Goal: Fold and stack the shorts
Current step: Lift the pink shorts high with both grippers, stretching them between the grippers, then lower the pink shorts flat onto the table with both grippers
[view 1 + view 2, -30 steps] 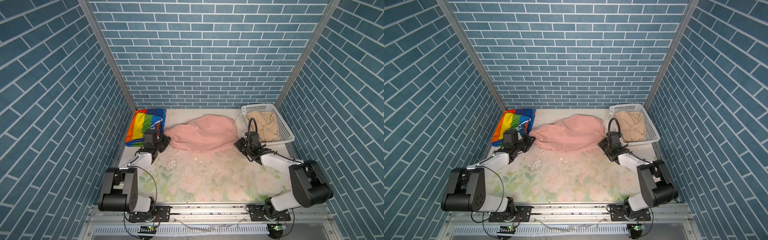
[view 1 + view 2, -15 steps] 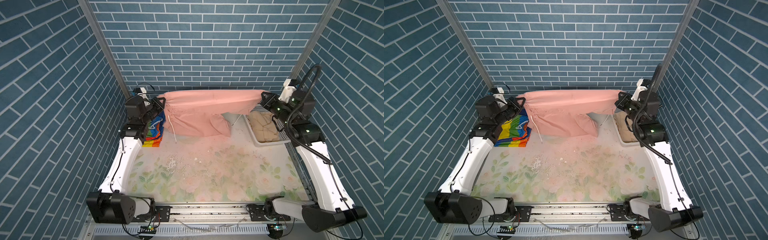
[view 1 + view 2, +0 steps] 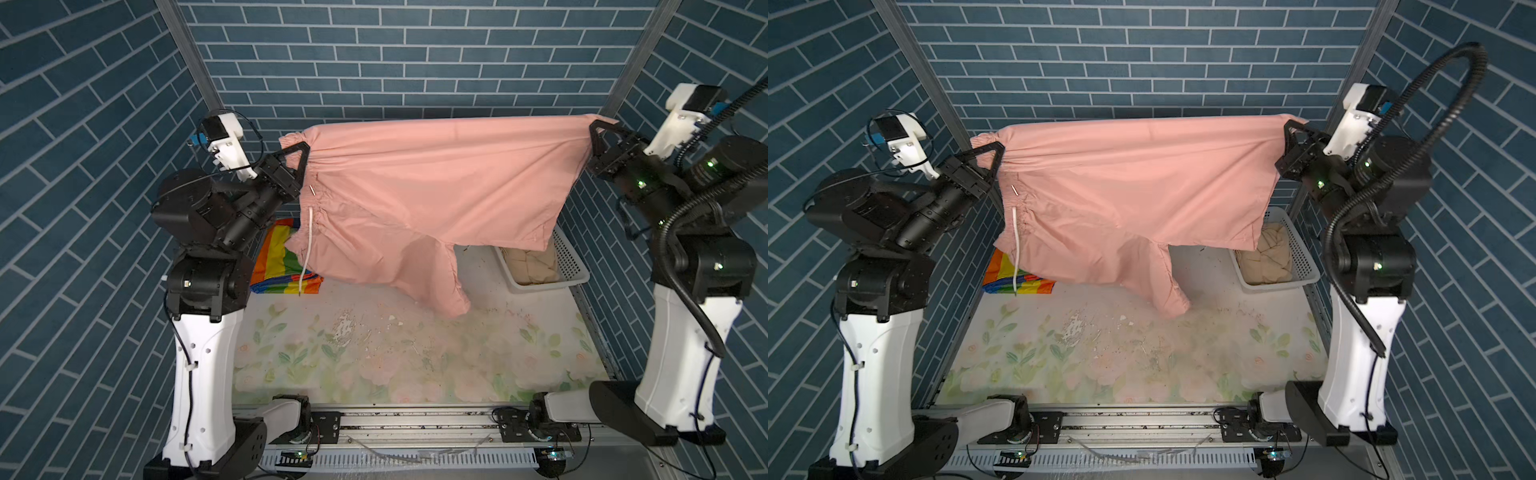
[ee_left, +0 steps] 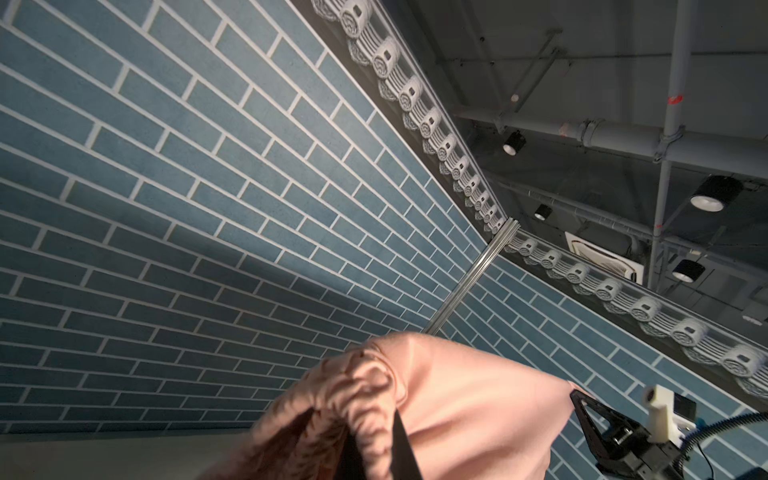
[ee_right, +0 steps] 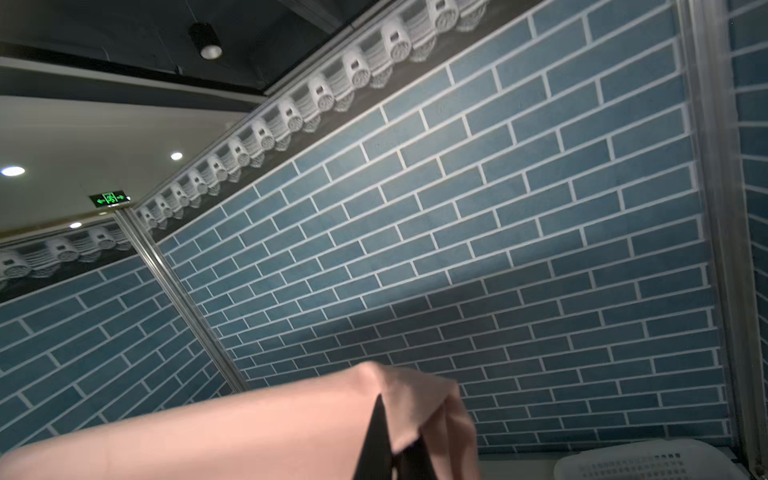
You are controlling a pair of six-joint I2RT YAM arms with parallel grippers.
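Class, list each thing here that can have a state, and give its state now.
pink shorts: lifted, stretched out in the air, one leg dangling.
left gripper: shut on the pink shorts' waistband.
right gripper: shut on the pink shorts' opposite end.
rainbow-striped shorts: folded, lying on the table.
beige shorts: crumpled in the basket.
basket: upright, not empty.

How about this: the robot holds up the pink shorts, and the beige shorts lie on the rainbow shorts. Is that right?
Not quite. The pink shorts are held up, but the beige shorts lie in the white basket, not on the rainbow shorts. Both top views show it.
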